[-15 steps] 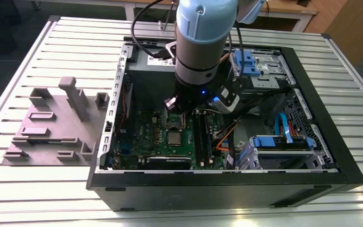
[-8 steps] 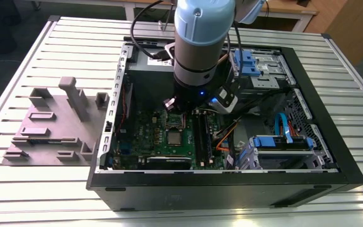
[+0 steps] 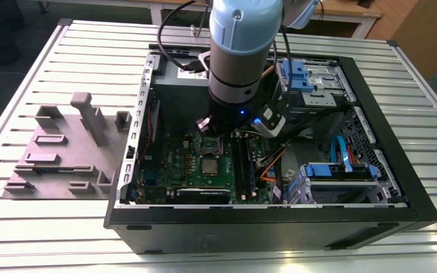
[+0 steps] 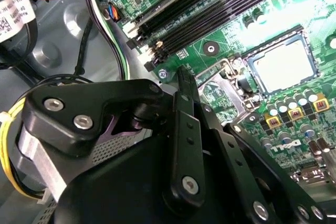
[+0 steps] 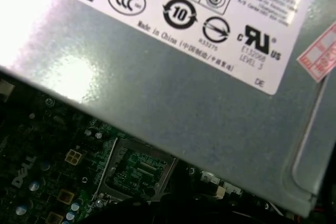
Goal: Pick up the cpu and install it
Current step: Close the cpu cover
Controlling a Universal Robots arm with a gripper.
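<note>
There are 1 arm (image 3: 238, 51), 1 case (image 3: 279, 230), 1 motherboard (image 3: 192, 176), 1 cpu (image 4: 283, 66), 1 grey rack (image 3: 59, 153) and 1 table (image 3: 82, 57).

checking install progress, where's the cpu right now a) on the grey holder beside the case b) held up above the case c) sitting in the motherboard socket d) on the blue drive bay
c: in the second wrist view the cpu lies flat inside the socket on the motherboard.

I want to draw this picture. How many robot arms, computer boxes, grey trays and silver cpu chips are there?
robot arm: 1
computer box: 1
grey tray: 1
cpu: 1
Total: 4
</note>
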